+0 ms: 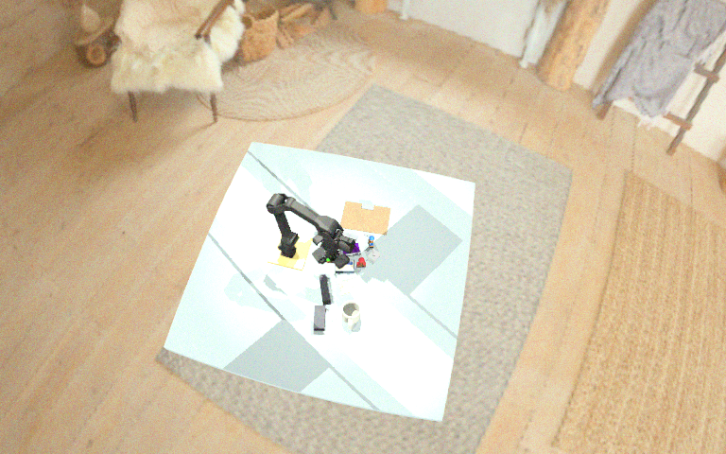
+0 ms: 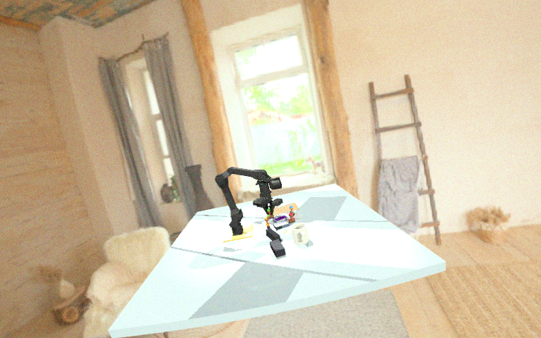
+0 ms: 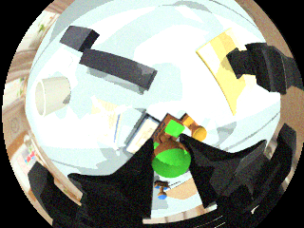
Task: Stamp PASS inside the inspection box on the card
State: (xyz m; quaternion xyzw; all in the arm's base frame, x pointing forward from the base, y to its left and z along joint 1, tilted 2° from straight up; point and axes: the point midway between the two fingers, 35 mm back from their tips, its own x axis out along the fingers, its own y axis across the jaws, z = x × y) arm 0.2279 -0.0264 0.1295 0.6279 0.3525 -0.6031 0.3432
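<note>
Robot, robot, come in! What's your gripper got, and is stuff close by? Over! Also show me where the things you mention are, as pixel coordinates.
Gripper [image 1: 330,260] [image 2: 268,215] [image 3: 166,140] shut on green-topped stamp [image 3: 172,162]. Orange-handled stamp [image 3: 197,130] close beside. Mug [image 1: 351,312] [image 2: 299,234] [image 3: 53,95] standing off to one side. Over.

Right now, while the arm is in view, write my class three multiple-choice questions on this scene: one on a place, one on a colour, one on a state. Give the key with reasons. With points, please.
1. What is under the arm's foot [image 1: 286,249] [image 2: 237,227] [image 3: 244,62]?
A) a grey tray
B) a yellow board [image 1: 301,259] [image 2: 246,233] [image 3: 220,59]
C) a red cloth

2. What colour is the mug [image 1: 346,314] [image 2: 299,236] [image 3: 57,95]?
A) cream
B) blue
C) black

3. How is the gripper [image 1: 328,258] [image 2: 268,214] [image 3: 166,140]?
A) open
B) shut on nothing
C) shut on the green-knobbed stamp [image 1: 328,260] [image 2: 268,210] [image 3: 171,162]

Key:
1 B: yellow shows around the foot.
2 A: its wall is pale cream in the wrist view.
3 C: the wrist view shows the green knob between the fingers.
</note>
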